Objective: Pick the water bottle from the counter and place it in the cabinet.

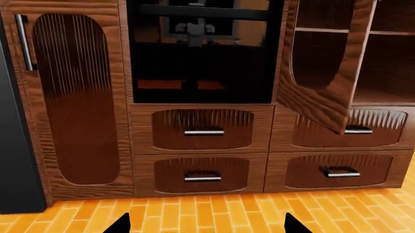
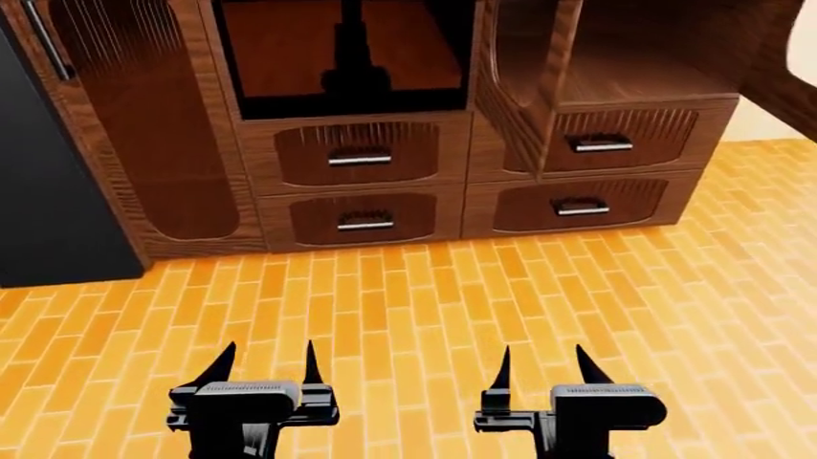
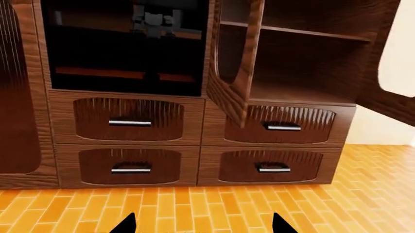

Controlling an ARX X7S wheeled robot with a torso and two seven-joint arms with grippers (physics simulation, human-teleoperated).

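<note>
Neither the water bottle nor the bench it should stand on appears in any view, so its place cannot be told from here; the robot faces the cabinet (image 2: 383,143) across an orange tiled floor (image 2: 511,306).

Both hands hang low and released: the left hand (image 2: 271,365) and right hand (image 2: 546,367) each show two dark fingers spread apart with nothing between them.

Judging from the task alone, a slim bottle is likely light and stiff but smooth, so it may slip. A grip around the middle of the body, below the narrowing, seems safest, kept upright.

The head view shows both hands at once and the floor between robot and cabinet. The right wrist view shows best the open shelf bay (image 3: 304,73) behind the swung-open door (image 3: 236,63), a likely spot for the bottle. The left wrist view adds the tall closed door (image 1: 75,97) with its bar handle (image 1: 23,41).
</note>
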